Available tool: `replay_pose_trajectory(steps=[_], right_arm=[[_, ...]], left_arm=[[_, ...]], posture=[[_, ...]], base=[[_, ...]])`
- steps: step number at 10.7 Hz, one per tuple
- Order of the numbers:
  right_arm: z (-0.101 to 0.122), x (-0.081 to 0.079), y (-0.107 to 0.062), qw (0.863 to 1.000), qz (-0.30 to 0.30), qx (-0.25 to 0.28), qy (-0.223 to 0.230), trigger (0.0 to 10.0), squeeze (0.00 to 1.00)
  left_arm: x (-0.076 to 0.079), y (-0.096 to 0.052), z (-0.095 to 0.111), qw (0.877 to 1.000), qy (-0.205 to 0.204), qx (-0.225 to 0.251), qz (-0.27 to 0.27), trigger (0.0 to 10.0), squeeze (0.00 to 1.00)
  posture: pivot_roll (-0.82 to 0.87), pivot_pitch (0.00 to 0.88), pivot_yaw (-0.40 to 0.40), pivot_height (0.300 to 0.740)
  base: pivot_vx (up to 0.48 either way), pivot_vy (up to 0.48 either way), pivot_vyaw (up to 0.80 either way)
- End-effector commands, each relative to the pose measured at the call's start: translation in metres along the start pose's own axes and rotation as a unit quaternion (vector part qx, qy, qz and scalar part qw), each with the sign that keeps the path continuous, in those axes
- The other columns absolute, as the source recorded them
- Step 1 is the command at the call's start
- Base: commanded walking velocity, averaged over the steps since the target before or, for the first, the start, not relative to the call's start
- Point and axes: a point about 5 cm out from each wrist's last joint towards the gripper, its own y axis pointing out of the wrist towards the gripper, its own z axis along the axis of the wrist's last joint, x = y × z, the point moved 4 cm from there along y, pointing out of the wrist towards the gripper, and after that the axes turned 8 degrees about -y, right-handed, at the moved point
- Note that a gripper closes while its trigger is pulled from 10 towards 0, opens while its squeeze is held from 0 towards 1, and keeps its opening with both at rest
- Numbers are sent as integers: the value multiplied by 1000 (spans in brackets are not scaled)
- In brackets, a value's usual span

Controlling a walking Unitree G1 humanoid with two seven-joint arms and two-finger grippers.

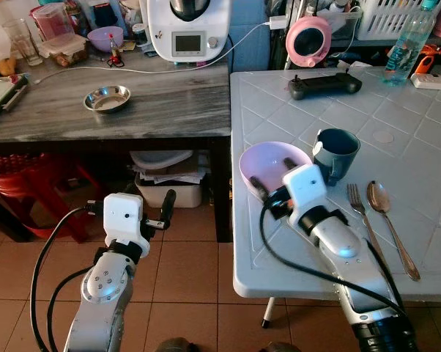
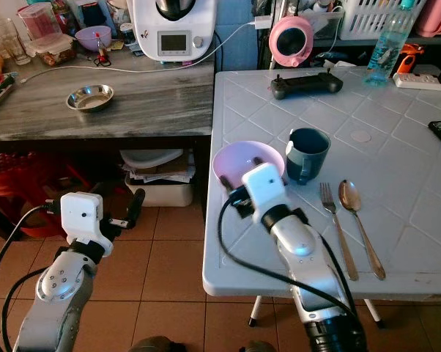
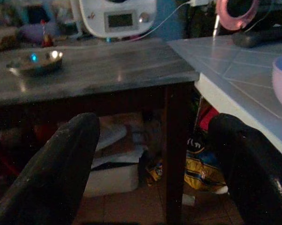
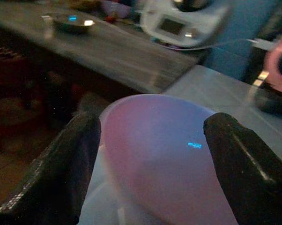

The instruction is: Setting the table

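Note:
A pale pink bowl (image 1: 275, 158) stands near the left edge of the white plastic table (image 1: 279, 253). My right gripper (image 1: 269, 190) is open at the bowl's near rim. In the right wrist view its black fingers (image 4: 68, 164) stand wide apart on either side of the bowl (image 4: 155, 140). To the right of the bowl stands a dark teal mug (image 1: 336, 154). A fork (image 1: 360, 209) and a spoon (image 1: 385, 205) lie side by side further right. My left gripper (image 1: 159, 213) is held just above table height over the tiled floor, open with nothing in it, in front of the dark table.
The dark wooden table (image 1: 169, 110) on the left carries a steel bowl (image 1: 108, 97), a white kitchen machine (image 1: 187, 29) and jars. Boxes (image 1: 165, 180) sit under it, beside a red stool (image 1: 23, 183). A game controller (image 1: 324, 86) and a water bottle (image 1: 407, 40) stand at the white table's back.

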Motion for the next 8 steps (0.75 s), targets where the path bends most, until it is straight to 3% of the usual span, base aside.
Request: replay_pose_trajectory(steps=[1,4,8], right_arm=[[9,-4,2,1000,23,12,-9,10000,0],[-1,-11,-2,995,89,-14,-43,10000,0],[-14,2,2,986,95,-54,-122,10000,0]], left_arm=[[-7,-2,-4,1000,-7,-11,14,10000,0],[-4,-1,-6,1000,-8,-16,8,10000,0],[0,-2,-11,999,-14,-28,-2,10000,0]], posture=[[-46,11,68,740],[-50,16,69,740],[-51,23,70,740]], base=[[0,0,0],[0,0,0],[0,0,0]])
